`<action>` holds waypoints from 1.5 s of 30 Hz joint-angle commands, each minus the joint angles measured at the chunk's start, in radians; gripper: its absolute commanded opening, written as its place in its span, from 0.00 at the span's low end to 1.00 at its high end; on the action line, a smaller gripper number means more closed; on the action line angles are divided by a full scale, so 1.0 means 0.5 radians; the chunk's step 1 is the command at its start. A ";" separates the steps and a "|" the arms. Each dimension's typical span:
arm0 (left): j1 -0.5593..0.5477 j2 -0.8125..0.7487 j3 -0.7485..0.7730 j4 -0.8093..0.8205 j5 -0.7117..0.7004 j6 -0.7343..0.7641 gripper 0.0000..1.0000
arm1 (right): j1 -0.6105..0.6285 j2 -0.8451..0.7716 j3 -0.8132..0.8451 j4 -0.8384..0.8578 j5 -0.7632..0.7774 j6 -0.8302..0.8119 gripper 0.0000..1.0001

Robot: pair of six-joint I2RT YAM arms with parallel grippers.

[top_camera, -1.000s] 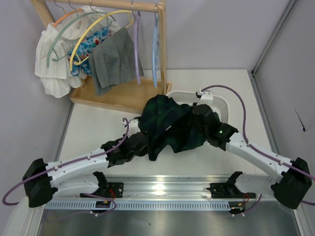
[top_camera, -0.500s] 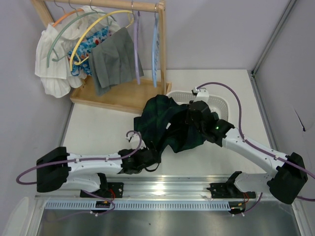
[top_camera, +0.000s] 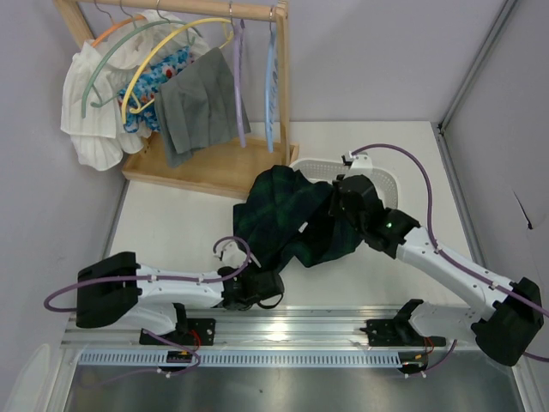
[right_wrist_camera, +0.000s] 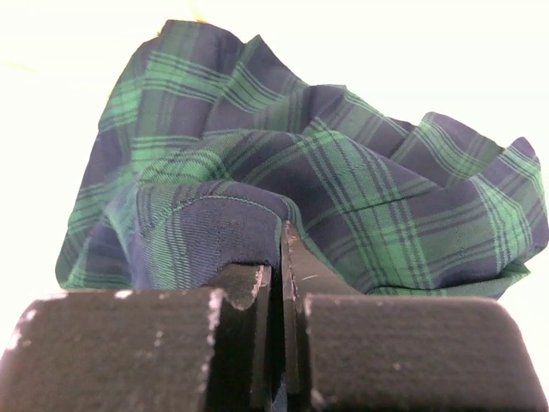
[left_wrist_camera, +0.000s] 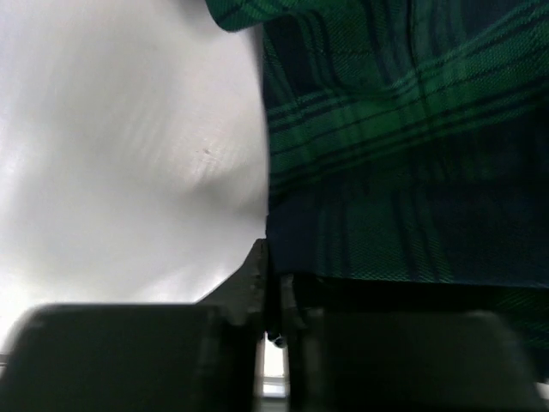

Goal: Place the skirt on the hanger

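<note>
Green-and-navy plaid marks the skirt (top_camera: 287,219). You hold it lifted over the table (top_camera: 171,223), beside the white basket (top_camera: 388,178), with your right gripper (right_wrist_camera: 281,249) clamped on a fold. Why so high? (A)

Probably so the cloth hangs free and its lower edge meets your left gripper (left_wrist_camera: 271,283). Those jaws stand almost together right at the hem; whether cloth is caught between them cannot be told. (B)

And the hanger (top_camera: 239,86)? (A)

Lavender, empty, on the wooden rack (top_camera: 206,167), well apart from the skirt, between the grey garment (top_camera: 197,99) and the light blue hanger (top_camera: 271,94). You have no legible label or writing in any view. (B)
</note>
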 commanded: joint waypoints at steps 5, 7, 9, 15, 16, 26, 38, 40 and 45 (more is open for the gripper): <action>0.108 -0.314 0.032 -0.208 -0.142 0.342 0.00 | -0.155 -0.152 0.287 -0.259 -0.043 -0.129 0.00; 0.282 -0.536 0.210 -0.382 -0.240 0.882 0.00 | -0.290 -0.161 0.473 -0.336 -0.126 -0.138 0.00; 0.433 -0.815 0.488 -0.387 -0.232 1.359 0.00 | -0.446 -0.158 0.600 -0.410 -0.236 -0.175 0.00; 0.848 -0.609 1.491 -0.622 0.075 2.790 0.00 | -0.686 -0.002 1.265 -0.630 -0.491 -0.362 0.00; 0.848 -0.513 1.888 -0.726 0.048 2.928 0.00 | -0.704 0.022 1.360 -0.664 -0.525 -0.374 0.00; 0.915 -0.117 2.964 -1.123 -0.213 3.340 0.00 | -0.704 0.222 2.425 -1.048 -0.510 -0.558 0.00; 0.977 -0.028 3.288 -1.812 -0.161 3.227 0.00 | -0.701 0.400 2.626 -1.802 -0.629 -0.528 0.00; 0.980 -0.028 3.202 -1.889 -0.121 3.154 0.00 | -0.704 0.388 2.494 -1.843 -0.623 -0.464 0.00; 1.041 -0.101 2.868 -1.979 0.001 3.010 0.00 | -0.729 0.265 2.043 -1.760 -0.816 -0.405 0.00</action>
